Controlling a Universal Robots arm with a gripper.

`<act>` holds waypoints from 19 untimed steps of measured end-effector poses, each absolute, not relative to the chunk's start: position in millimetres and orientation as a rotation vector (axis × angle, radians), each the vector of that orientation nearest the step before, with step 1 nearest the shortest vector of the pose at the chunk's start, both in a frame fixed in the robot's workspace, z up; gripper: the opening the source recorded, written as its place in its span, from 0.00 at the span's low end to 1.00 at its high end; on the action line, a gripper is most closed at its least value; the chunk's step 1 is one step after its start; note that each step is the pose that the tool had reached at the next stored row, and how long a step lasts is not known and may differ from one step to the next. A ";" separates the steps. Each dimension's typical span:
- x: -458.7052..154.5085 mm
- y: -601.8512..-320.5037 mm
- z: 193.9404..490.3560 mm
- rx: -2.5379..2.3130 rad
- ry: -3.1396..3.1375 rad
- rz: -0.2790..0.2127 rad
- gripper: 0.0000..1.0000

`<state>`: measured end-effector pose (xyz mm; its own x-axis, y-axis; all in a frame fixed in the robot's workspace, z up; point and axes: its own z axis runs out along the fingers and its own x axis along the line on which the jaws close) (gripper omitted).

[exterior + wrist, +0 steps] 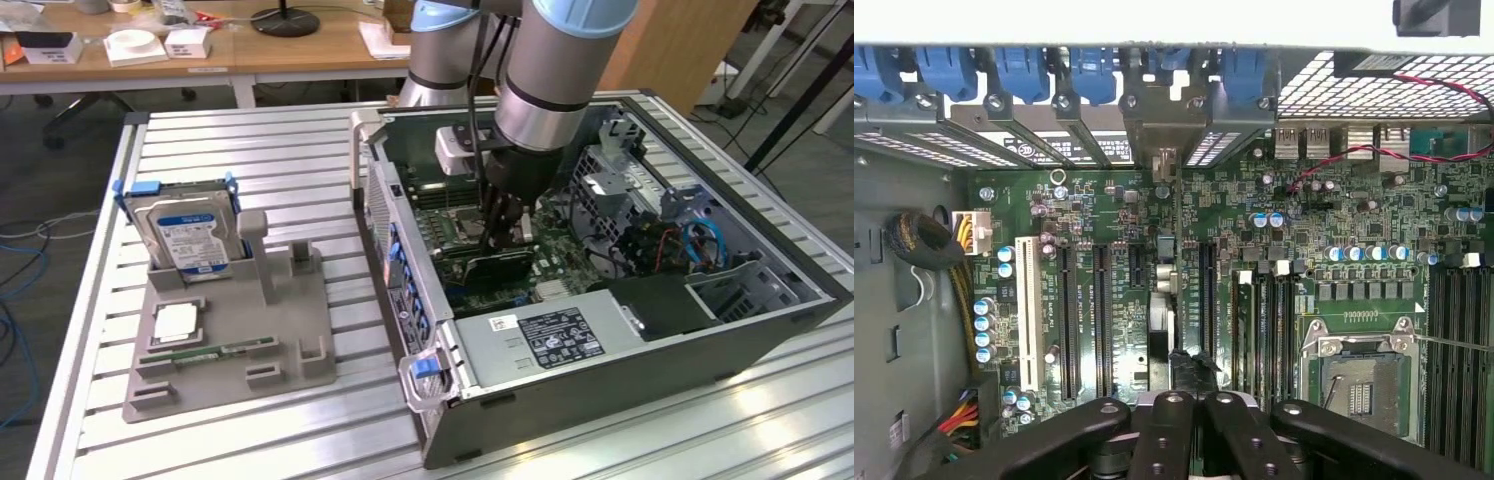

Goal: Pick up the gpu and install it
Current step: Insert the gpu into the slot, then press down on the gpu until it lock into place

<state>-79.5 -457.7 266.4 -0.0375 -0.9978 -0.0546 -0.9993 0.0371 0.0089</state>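
Note:
The gpu (487, 268) stands on edge inside the open computer case (627, 390), down at the motherboard, its black cooler face showing. In the wrist view the gpu (1164, 290) runs edge-on between the long black expansion slots, with its end bracket up at the case's rear slot openings. My gripper (510, 240) reaches down into the case right above the card. In the wrist view the gripper (1196, 400) is shut, its two fingertips pressed together right at the card's upper edge. I see nothing held between them.
A grey holder tray (227, 340) lies on the slatted table at the exterior view's left, carrying a silver hard drive (187, 232), a square chip (176, 322) and a small memory stick (207, 352); its two upright stands are bare. The power supply (561, 335) and drive cages crowd the case.

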 end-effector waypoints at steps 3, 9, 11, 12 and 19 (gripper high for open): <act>-79.5 -457.7 266.4 -2.156 2.238 0.069 0.11; -79.6 -458.8 266.3 -2.156 2.238 0.069 0.11; -79.6 -459.8 266.3 -2.157 2.238 0.068 0.11; -79.6 -460.2 266.3 -2.157 2.239 0.068 0.11; -79.5 -465.4 266.3 -2.157 2.240 0.066 0.11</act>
<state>-79.5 -465.4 266.3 -0.0377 -0.9979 -0.0523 -0.9993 0.0373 0.0088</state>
